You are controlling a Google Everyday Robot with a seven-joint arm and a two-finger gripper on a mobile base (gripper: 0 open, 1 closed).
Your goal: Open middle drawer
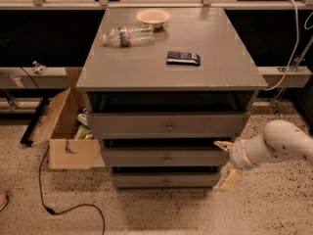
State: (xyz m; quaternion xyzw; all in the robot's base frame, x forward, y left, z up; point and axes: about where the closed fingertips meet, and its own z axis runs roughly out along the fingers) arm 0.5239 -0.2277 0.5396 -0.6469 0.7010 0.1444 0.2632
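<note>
The grey cabinet (171, 67) has three stacked drawers. The middle drawer (146, 158) is a grey flat front with a small round knob (167, 159) at its centre, and it sits flush like the other two. My gripper (226, 163) is at the cabinet's lower right corner, level with the right end of the middle drawer. Its two pale fingers are spread apart, one fingertip (220, 144) by the drawer's top edge and the other fingertip (226, 182) down by the bottom drawer. It holds nothing. My white arm (281, 143) comes in from the right.
On the cabinet top lie a plastic bottle (128, 35), a shallow bowl (153, 17) and a dark packet (183, 58). An open cardboard box (66, 131) stands on the floor to the cabinet's left, with a black cable (46, 190) in front of it. Speckled floor lies in front.
</note>
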